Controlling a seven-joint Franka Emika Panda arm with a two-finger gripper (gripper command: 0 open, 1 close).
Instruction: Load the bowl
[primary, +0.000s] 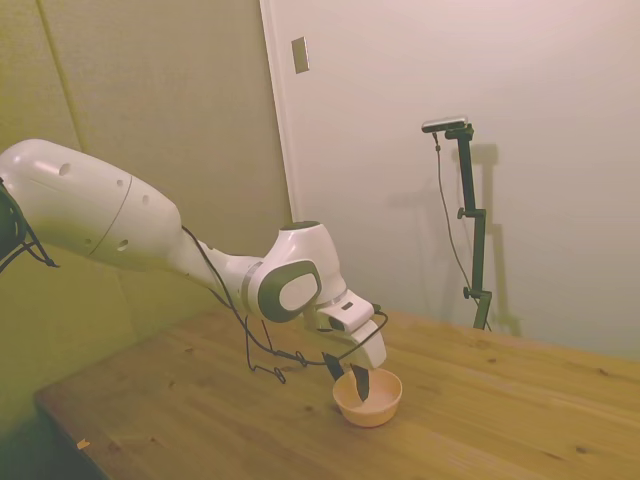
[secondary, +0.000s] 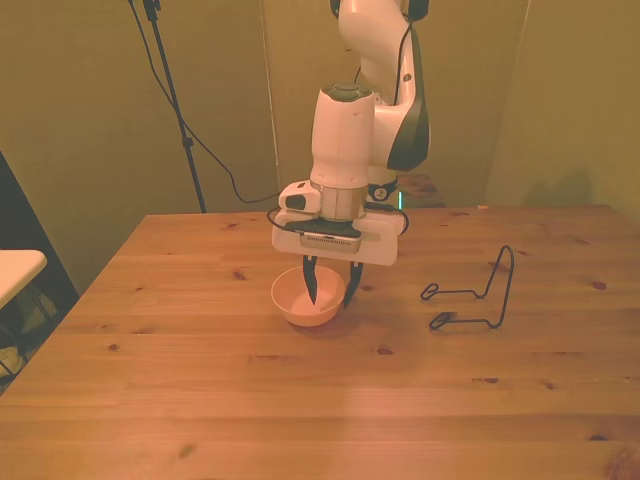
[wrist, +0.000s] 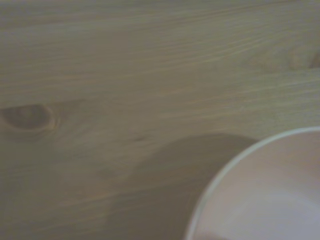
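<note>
Tool (secondary: 331, 290) over bowl (secondary: 296, 306), fingers apart, straddling its rim, one inside; bowl upright on bench (secondary: 300, 400); rack (secondary: 475, 290) well apart

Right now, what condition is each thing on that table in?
Bowl: upright on the table, nothing seen inside except a finger.
Gripper: jaws open, straddling the bowl's rim, one finger inside, one outside.
Wire rack: standing on the front view's right, apart from the bowl, nothing on it.
Wooden table: bare wood around them.
</note>
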